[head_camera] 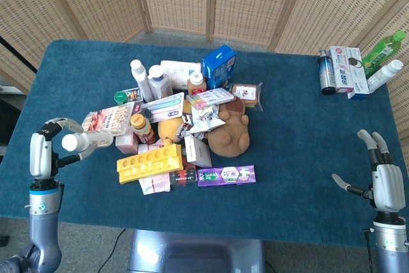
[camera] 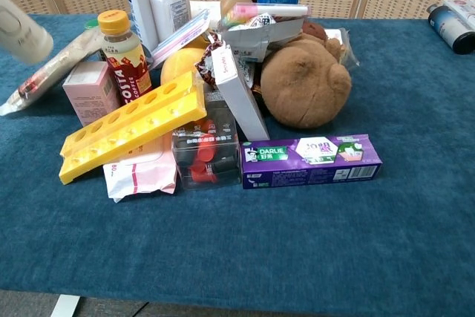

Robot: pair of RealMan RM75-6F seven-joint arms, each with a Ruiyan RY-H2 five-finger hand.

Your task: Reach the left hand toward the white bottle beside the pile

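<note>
My left hand (head_camera: 42,151) holds the white bottle (head_camera: 86,140) lifted off the table at the left of the pile, the bottle lying nearly level with its cap to my left. In the chest view only the bottle's base (camera: 22,31) shows at the top left edge; the hand itself is out of that frame. My right hand (head_camera: 382,180) hovers at the table's right front edge with its fingers spread and nothing in it.
The pile holds a yellow tray (head_camera: 149,162), a brown plush toy (head_camera: 231,133), a purple toothpaste box (head_camera: 226,175), a small coffee bottle (camera: 122,42), a snack packet (head_camera: 102,119) and two white bottles (head_camera: 151,80). More bottles and a box (head_camera: 348,68) stand at the back right.
</note>
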